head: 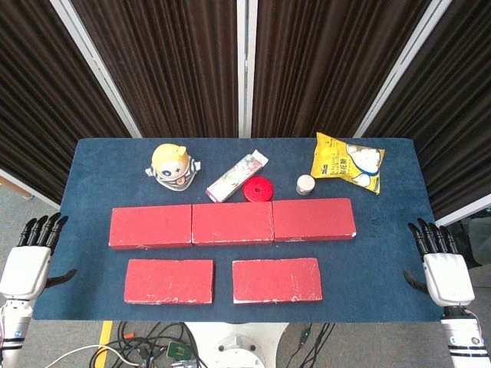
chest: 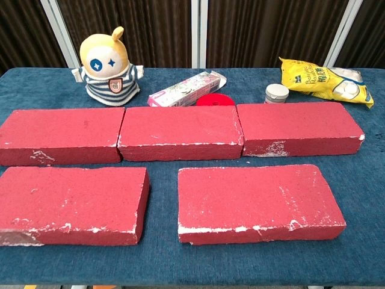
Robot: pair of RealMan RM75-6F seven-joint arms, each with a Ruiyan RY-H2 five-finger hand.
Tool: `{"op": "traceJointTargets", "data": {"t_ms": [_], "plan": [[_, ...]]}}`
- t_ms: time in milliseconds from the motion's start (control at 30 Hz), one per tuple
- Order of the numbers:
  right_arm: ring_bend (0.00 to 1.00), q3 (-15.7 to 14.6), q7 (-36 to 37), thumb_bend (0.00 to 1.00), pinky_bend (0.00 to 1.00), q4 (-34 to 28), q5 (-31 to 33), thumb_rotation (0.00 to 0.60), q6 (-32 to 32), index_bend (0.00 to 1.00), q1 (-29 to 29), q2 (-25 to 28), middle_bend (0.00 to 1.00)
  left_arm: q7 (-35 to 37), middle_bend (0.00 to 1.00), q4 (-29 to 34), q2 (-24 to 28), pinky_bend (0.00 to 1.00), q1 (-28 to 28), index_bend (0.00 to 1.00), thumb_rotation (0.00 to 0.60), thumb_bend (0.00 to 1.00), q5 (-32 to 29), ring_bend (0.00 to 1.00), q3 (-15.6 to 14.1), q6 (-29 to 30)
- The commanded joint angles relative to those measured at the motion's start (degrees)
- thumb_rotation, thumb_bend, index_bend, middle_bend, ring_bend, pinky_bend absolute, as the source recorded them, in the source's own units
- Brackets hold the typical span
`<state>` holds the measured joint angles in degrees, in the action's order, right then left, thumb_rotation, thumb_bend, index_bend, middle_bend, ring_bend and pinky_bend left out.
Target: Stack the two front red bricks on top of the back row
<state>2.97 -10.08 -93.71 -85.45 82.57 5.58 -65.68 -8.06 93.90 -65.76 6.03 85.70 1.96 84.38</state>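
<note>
Blue lettering, too small to be read, is borne by the yellow plastic snack bag (chest: 325, 81); both the left hand (head: 31, 257) and the right hand (head: 443, 264) are held spread, nothing gripped.

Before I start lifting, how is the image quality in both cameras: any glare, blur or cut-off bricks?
Head view: even light, sharp, no glare on the front left brick or front right brick; both the left hand and right hand show at the table's sides. Chest view: sharp, soft shadows only, but the front left brick is cropped at the left edge, and no hands appear.
</note>
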Motion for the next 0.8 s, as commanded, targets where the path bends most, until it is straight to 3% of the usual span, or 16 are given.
{"op": "traceJointTargets", "data": {"t_ms": [33,433,800], "plan": [[0.00,0.12,-0.33,0.14,0.00,0.01,0.00,0.600,0.06,0.00,0.09,-0.16,0.00,0.23,0.03,-0.12,0.03,0.04,-0.01,0.04,0.600,0.00,0.03,0.00,0.02,0.05],[0.00,0.01,-1.33,0.14,0.00,-0.93,-0.27,0.600,-0.15,0.00,0.35,0.05,0.00,0.03,0.03,0.59,-0.01,0.04,0.28,0.04,0.600,0.00,0.83,0.00,-0.39,-0.37],[0.00,-0.87,-1.88,0.14,0.00,-1.67,-1.24,0.600,-2.41,0.00,1.51,0.29,0.00,2.23,0.03,2.56,-1.17,0.04,1.69,0.04,0.600,0.00,3.16,0.00,-3.77,-5.60]]}}
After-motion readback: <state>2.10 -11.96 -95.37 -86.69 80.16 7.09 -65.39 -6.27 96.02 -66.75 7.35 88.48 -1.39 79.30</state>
